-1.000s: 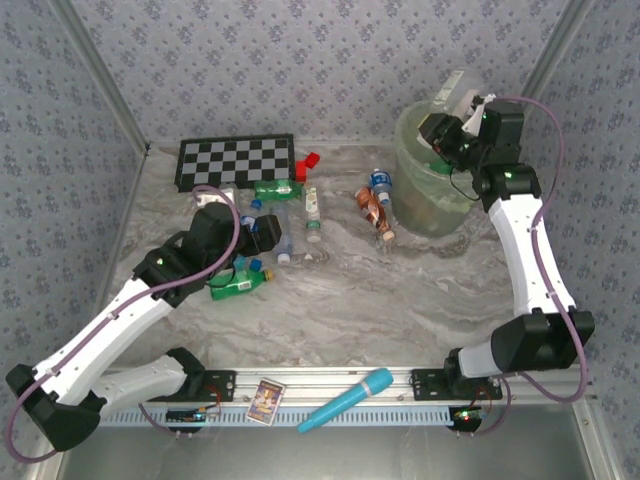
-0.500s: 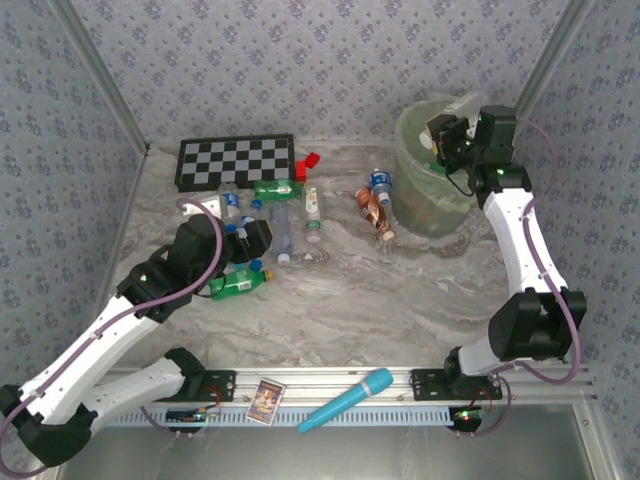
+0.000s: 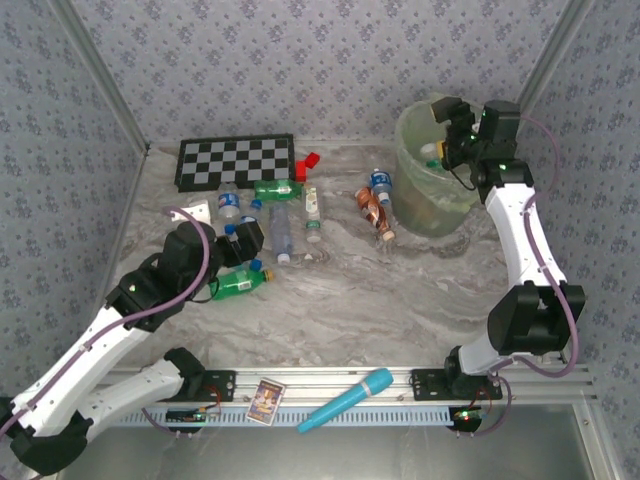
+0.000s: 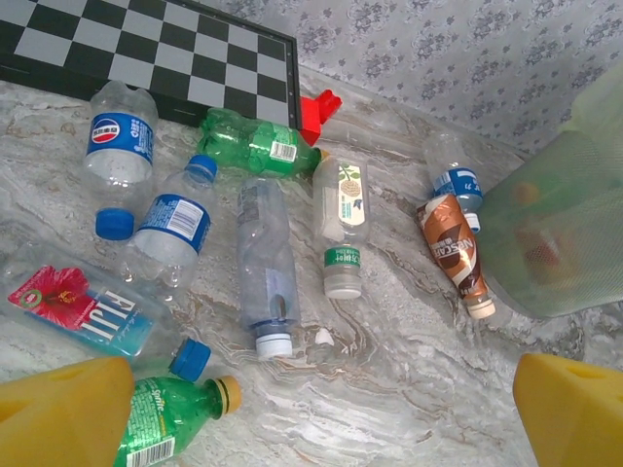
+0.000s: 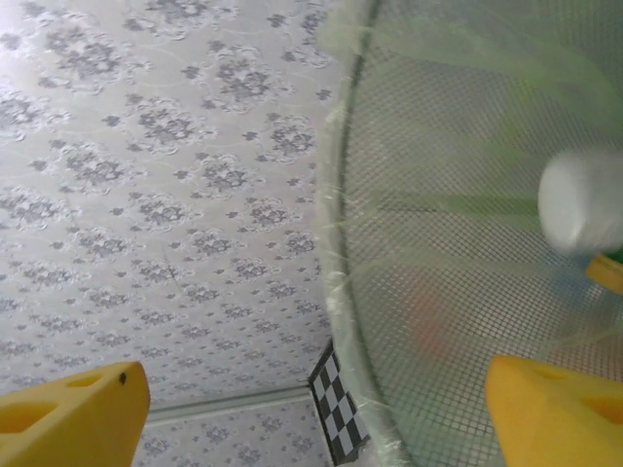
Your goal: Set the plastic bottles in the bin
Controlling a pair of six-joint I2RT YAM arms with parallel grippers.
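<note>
Swung over the bin (image 3: 425, 210), my right end effector (image 3: 455, 135) has let go; bottles (image 3: 283, 228) remain on the desk (image 3: 400, 290). Left wrist: left end effector (image 4: 321, 379) released above light, slippery bottles, best gripped mid-body. Right wrist: white cap (image 5: 584, 199) inside bin.
</note>
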